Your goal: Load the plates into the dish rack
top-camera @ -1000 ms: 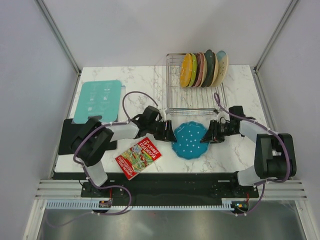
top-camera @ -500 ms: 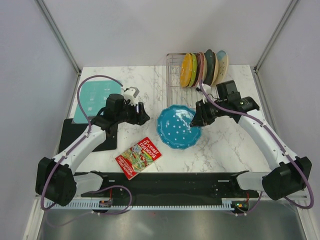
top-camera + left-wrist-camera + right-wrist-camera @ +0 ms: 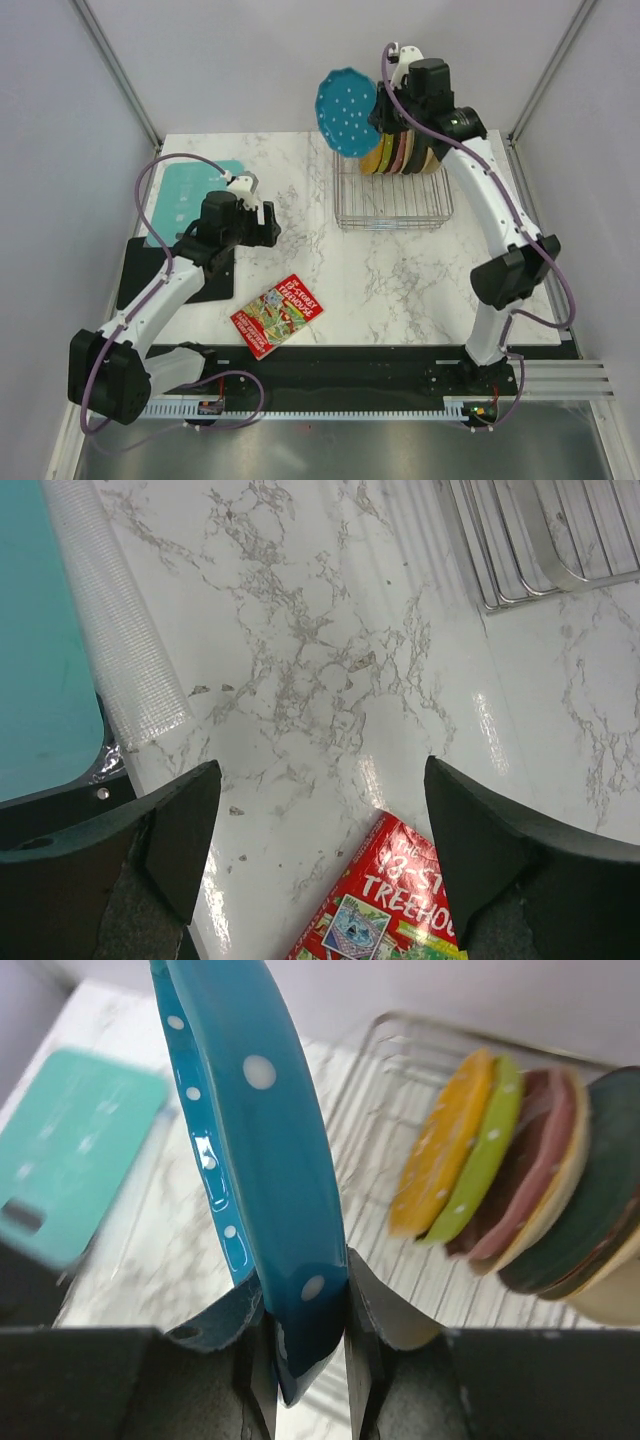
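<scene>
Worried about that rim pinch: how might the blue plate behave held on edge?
Probably stiff: the blue plate shows no sag though the right gripper pinches only its rim. Its glossy surface looks slippery, so it could pivot.

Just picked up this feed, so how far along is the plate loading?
Done: a row of plates, orange and lime green among them, stands on edge in the dish rack. In hand: the right gripper clamps the blue plate by its rim, raised near the rack's left side. The left gripper hangs open, empty. Left: slotting it; no other loose plate is in view.
</scene>
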